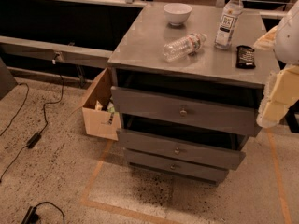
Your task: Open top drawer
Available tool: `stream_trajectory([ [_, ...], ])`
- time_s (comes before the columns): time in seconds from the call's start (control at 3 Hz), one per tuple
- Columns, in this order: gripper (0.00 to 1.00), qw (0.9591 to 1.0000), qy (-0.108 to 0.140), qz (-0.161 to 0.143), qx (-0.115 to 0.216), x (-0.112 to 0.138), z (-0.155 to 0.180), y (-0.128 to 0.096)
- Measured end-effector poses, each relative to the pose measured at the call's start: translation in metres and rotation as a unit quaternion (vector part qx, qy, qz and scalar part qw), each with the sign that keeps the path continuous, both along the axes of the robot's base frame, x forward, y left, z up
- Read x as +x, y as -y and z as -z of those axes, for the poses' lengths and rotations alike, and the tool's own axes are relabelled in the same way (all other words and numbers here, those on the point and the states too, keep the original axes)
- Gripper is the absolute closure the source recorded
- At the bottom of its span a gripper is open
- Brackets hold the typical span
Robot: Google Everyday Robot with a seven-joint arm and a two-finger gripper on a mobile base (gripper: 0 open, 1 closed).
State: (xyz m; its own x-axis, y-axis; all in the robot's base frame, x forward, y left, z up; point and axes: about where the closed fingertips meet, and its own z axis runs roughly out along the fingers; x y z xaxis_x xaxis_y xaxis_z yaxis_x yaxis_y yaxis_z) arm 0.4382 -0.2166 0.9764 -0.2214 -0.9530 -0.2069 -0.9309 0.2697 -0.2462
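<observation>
The grey cabinet (154, 43) has three drawers stacked under its top. The top drawer (154, 105) has the tallest and widest front panel, with a small round metal knob (183, 111) near its middle. A dark gap shows between this panel and the cabinet top, and the panel stands forward of the cabinet body. Two shorter drawer fronts (176, 149) sit below it. My gripper (276, 101), cream and white, is at the right edge of the view, beside the cabinet's right front corner and higher than the top drawer. It is well to the right of the knob and not touching it.
On the cabinet top are a white bowl (177, 13), a clear bottle lying on its side (184, 45), an upright bottle (229, 20) and a dark packet (245, 56). An open cardboard box (99, 118) stands left of the cabinet. Cables (32, 139) lie on the floor at the left.
</observation>
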Motion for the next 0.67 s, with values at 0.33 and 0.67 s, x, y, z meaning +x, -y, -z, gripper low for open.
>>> stream_trajectory([
  [0.33, 0.00, 1.0000, 0.000, 0.000, 0.000, 0.000, 0.000, 0.000],
  [0.67, 0.00, 0.9998, -0.014, 0.001, 0.017, 0.002, 0.025, 0.005],
])
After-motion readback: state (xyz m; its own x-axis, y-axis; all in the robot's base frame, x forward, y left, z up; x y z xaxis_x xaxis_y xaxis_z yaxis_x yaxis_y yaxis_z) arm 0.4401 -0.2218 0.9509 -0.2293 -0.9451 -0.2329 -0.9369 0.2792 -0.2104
